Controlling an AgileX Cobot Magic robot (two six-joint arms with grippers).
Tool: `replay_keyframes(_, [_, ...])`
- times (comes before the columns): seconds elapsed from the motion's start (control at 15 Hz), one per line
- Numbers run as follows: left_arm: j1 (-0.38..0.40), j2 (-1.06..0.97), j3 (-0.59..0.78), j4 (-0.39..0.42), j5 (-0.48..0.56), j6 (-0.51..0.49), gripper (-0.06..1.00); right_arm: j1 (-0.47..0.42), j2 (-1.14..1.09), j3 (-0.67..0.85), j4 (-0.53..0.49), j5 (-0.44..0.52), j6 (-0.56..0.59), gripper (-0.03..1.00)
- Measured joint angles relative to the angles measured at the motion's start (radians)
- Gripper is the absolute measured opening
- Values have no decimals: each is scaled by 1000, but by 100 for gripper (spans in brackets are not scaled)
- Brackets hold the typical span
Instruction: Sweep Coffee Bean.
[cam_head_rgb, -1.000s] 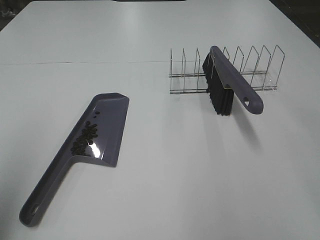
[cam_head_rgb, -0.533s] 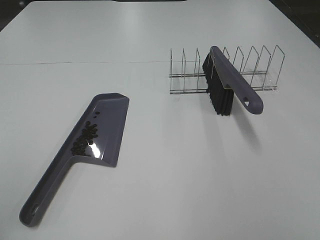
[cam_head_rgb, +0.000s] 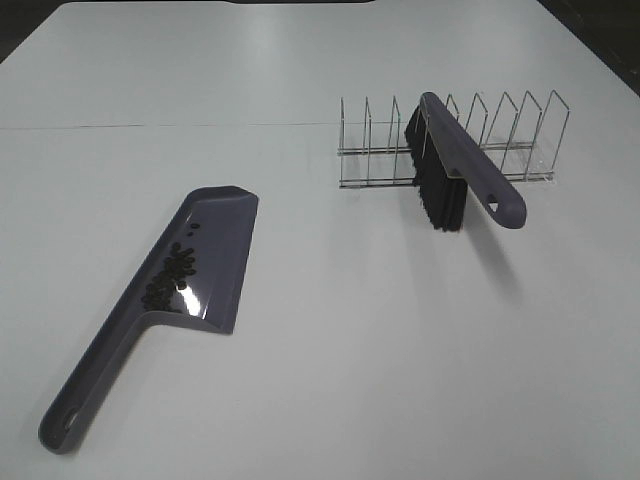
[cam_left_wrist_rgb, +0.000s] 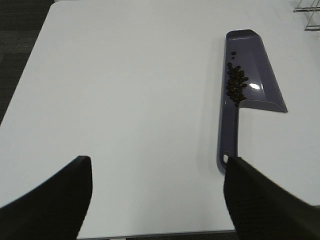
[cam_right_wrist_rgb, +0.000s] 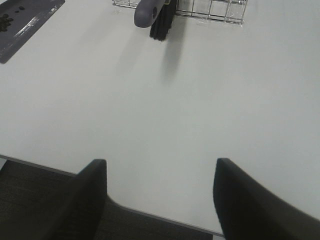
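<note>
The coffee bean (cam_head_rgb: 170, 275) cluster lies inside the purple dustpan (cam_head_rgb: 205, 255), gathered along the pan's raised side near where the handle begins, with a couple of single beans a little further up the tray. In the left wrist view the same heap (cam_left_wrist_rgb: 236, 85) shows dark against the glossy pan floor. No loose beans can be made out on the white table (cam_head_rgb: 330, 360) around the pan, though anything that small could escape notice.

The dustpan rests flat on the table, its handle running toward the near edge. Well apart from it, across the table, the brush (cam_head_rgb: 455, 172) leans in a wire rack (cam_head_rgb: 450, 145), black bristles hanging down toward the table and the handle jutting out over the rack's front.

Over the last second nothing on the table has shifted: pan, beans, brush and rack sit exactly where they were. Neither arm shows in the high view. The left hand (cam_left_wrist_rgb: 157, 192) hangs spread wide and empty above the near table edge, just short of the pan's handle; the right hand (cam_right_wrist_rgb: 160, 197) is likewise parted and holds nothing, well back from the brush. With the beans collected and the brush parked, the sweeping looks finished, or very nearly so
</note>
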Motion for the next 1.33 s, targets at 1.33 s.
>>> replay_keyframes(1.33, [60,-2,51,-33,-140,-15,66,0,-1,42,6,-117,-9,57])
